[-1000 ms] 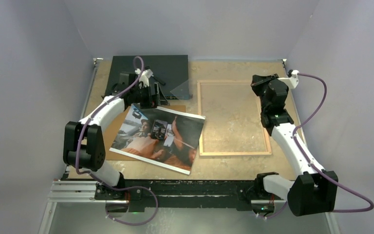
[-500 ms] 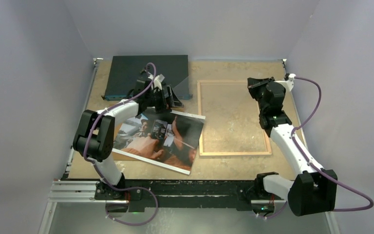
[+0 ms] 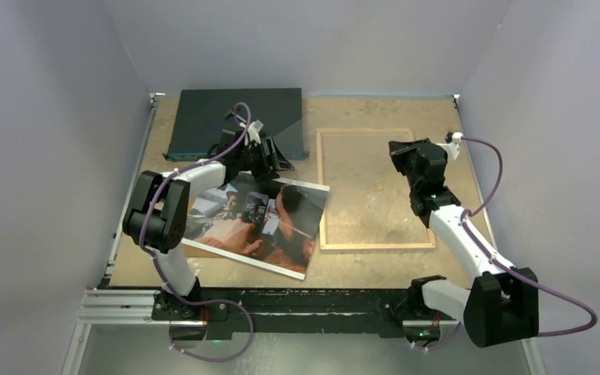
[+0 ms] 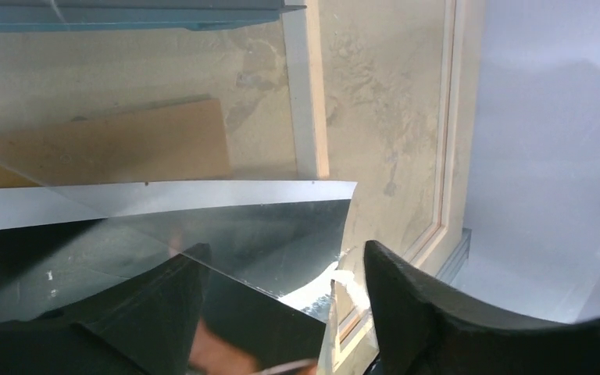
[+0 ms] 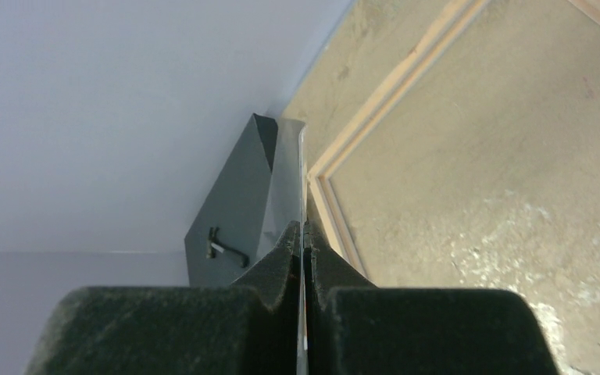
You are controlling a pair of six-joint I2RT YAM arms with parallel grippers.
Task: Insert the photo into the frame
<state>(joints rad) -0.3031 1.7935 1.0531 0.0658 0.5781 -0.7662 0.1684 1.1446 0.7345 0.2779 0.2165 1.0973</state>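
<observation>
The photo [image 3: 258, 223] lies face up at the table's left centre, tilted, its right corner over the frame's left rail. The frame [image 3: 322, 187] lies flat to its right, showing its wood rim. My right gripper [image 3: 403, 153] hovers over the frame's back right part. In the right wrist view it [image 5: 304, 230] is shut on a thin clear pane [image 5: 285, 180] seen edge-on. The pane [image 3: 291, 141] reaches left to my left gripper [image 3: 277, 160]. That gripper [image 4: 285, 258] is open at the pane's corner [image 4: 164, 195], just above the photo's back edge [image 4: 281, 320].
A dark flat box [image 3: 234, 117] lies at the back left, just behind my left gripper. A brown backing board [image 3: 178, 234] lies under the photo and shows in the left wrist view [image 4: 125, 141]. Grey walls close in the table on three sides.
My left gripper has moved right along the photo's back edge to the pane's corner, its elbow swinging inward. My right gripper has moved left and nearer over the frame, carrying the pane.
</observation>
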